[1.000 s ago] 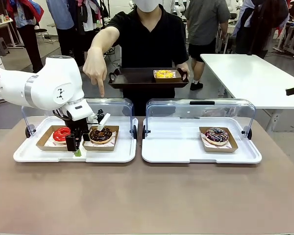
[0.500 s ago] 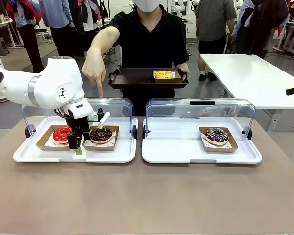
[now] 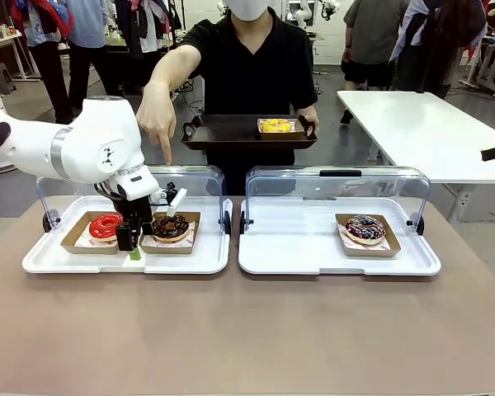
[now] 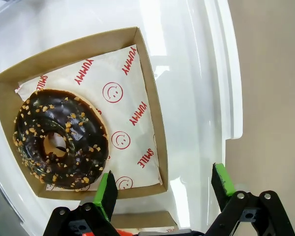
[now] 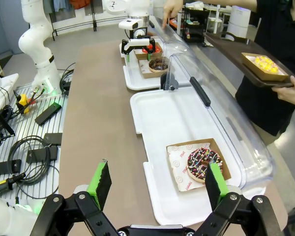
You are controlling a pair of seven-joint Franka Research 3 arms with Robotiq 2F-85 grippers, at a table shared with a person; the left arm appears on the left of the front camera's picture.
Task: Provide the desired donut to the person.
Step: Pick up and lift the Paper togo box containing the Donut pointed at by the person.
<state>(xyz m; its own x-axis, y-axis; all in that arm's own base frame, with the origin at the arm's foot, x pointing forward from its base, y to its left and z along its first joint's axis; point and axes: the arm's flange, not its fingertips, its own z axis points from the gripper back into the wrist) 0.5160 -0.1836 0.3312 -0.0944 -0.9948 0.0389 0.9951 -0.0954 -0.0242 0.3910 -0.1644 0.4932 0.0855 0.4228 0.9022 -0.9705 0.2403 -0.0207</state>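
From the front, the person [image 3: 247, 58] is pointing one hand [image 3: 155, 111] down at the left white tray [image 3: 194, 257]. The finger is aiming right over the chocolate donut [image 3: 170, 226], so I am guessing that is the wanted one. It is sitting in its own brown box [image 3: 190, 244], just beside a red donut [image 3: 105, 224] in another box. The left gripper [image 3: 137, 243] is hanging between the two donuts with its fingers apart, holding nothing. The person's other hand is holding up a dark tray [image 3: 223, 132] with a yellow donut [image 3: 275, 124] in a box on it. The right white tray [image 3: 313, 257] is carrying one sprinkle donut [image 3: 365, 227].

From the left wrist, the left gripper [image 4: 164, 184] is looking straight down. The chocolate donut [image 4: 61, 140] is lying on printed paper [image 4: 123, 113] inside the brown box [image 4: 152, 123]. One green pad is hanging over the box's near wall and the other over bare tray. How high they are is hard to tell.

The donut is looking soft and light, with sticky icing, so squeezing it would spoil it. The box wall is looking thin but stiff, so the box edge is the better place to pinch.

From the right wrist, the right gripper [image 5: 157, 182] is hanging wide open and empty, high over the table. The sprinkle donut [image 5: 202, 163] is sitting below in its box.
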